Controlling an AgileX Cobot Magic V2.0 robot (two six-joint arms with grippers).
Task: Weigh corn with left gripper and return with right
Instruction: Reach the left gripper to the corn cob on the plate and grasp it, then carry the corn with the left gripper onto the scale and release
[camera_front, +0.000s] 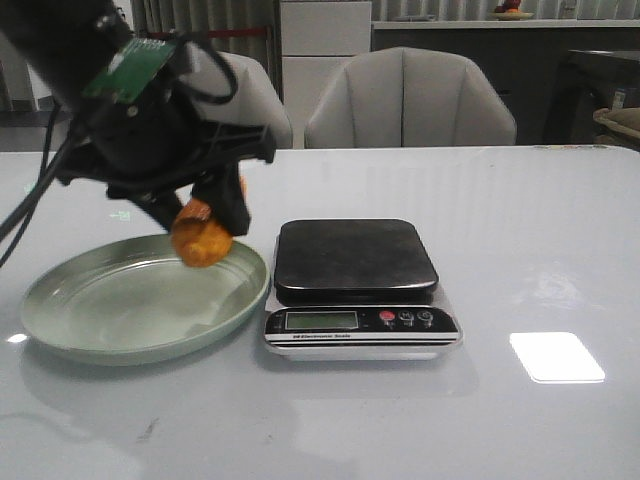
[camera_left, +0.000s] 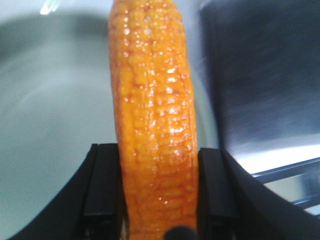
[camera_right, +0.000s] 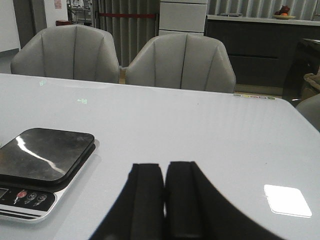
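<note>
My left gripper is shut on the orange-yellow corn and holds it in the air over the right side of the green plate, close to the scale. In the left wrist view the corn runs lengthwise between both black fingers, with the plate below and the scale's dark platform beside it. My right gripper is shut and empty above the bare table, to the right of the scale; it does not show in the front view.
The scale has a dark platform and a silver front with a display and buttons. Two grey chairs stand behind the white table. A bright light patch lies on the table at the right.
</note>
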